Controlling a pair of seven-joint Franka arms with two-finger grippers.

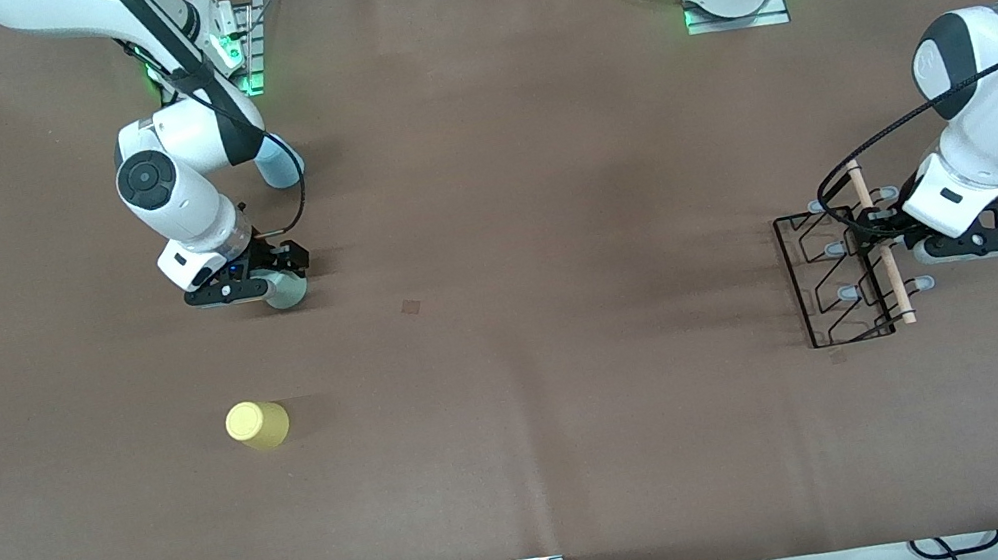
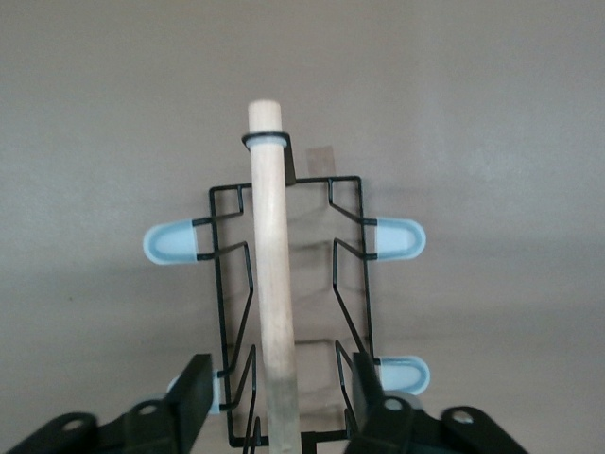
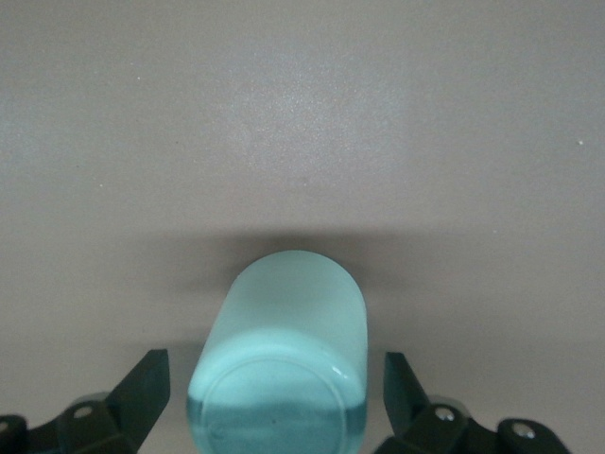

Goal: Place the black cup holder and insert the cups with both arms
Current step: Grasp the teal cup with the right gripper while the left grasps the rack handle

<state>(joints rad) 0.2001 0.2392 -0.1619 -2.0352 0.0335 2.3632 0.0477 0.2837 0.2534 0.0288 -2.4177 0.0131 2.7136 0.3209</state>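
My left hand (image 2: 274, 407) straddles the black cup holder's (image 1: 841, 275) wooden handle (image 2: 268, 274), fingers spread, at the left arm's table end. My right hand (image 3: 274, 402), also spread, brackets the grey-green cup (image 3: 280, 355). Next: close both.

Three cups (image 1: 258, 425), one rack (image 1: 838, 276)
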